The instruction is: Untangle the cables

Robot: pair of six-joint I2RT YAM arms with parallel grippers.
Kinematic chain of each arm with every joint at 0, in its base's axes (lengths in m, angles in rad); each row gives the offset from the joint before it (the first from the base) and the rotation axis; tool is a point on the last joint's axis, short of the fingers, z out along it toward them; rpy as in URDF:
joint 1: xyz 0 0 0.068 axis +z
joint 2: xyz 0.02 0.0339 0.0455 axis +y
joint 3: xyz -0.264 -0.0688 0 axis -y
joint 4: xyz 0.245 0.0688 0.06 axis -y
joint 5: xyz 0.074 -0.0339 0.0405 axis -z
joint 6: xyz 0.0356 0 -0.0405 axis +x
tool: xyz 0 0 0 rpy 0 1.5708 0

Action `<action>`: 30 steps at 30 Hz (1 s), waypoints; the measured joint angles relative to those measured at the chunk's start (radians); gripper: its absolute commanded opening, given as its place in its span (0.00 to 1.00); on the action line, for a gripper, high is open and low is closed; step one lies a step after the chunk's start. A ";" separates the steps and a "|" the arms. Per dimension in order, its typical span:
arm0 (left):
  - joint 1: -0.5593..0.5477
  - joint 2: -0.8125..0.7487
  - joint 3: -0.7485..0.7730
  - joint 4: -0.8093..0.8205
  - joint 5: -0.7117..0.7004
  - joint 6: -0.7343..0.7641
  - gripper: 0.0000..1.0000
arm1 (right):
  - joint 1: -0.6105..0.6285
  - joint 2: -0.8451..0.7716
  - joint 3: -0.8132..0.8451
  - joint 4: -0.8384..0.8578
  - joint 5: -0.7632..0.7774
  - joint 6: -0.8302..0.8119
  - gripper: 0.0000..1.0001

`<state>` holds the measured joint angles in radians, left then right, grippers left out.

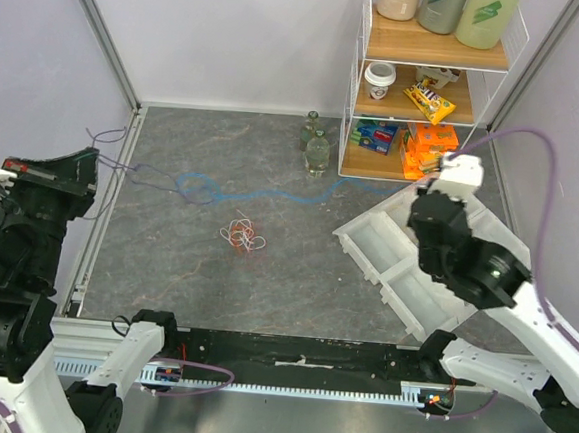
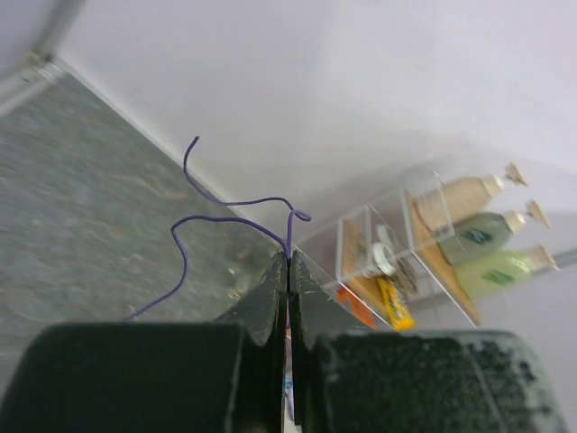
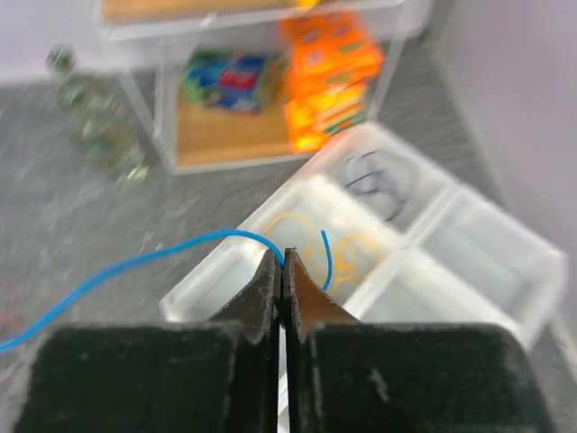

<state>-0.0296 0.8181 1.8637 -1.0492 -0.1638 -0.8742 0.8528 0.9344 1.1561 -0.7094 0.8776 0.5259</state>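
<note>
Blue cable [image 3: 135,262] is stretching leftward from the right fingers [image 3: 269,280], which are pinching its end. The purple cable [image 2: 185,257] is curling up from the clamped left fingers [image 2: 275,280]. Beyond the right fingertips, a white tray [image 3: 207,289] is holding yellow loops [image 3: 356,253] in its middle compartment. An orange-red tangle [image 1: 241,235] is lying on the grey counter [image 1: 315,269].

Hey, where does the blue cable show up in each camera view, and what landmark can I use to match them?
Top external: the blue cable runs across the middle of the picture, from the left toward the shelf rack.
Left wrist: not in it; only a purple cable shows.
Right wrist: it enters lower left and ends pinched in the right pincer.
Shared landmark: the shelf rack, in all three views.
</note>
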 measured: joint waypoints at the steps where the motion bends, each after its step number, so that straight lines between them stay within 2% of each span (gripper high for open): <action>1: 0.000 0.000 0.009 -0.008 -0.035 0.025 0.02 | -0.003 -0.011 0.037 -0.035 0.061 0.000 0.00; 8: 0.000 0.002 0.019 -0.050 -0.224 0.167 0.02 | -0.006 -0.048 0.328 -0.143 0.399 -0.061 0.00; 17: 0.000 0.002 -0.012 -0.056 -0.331 0.249 0.02 | -0.006 -0.063 0.568 -0.072 0.555 -0.247 0.00; 21: 0.000 0.000 -0.035 -0.056 -0.383 0.278 0.02 | -0.006 -0.088 0.621 0.053 0.580 -0.397 0.00; 30: 0.000 -0.013 -0.077 -0.049 -0.417 0.315 0.02 | -0.007 -0.161 0.596 0.534 0.605 -0.876 0.00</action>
<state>-0.0296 0.8055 1.7863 -1.0981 -0.5808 -0.5594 0.8459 0.7731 1.7523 -0.1757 1.4822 -0.3500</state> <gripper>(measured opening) 0.023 0.010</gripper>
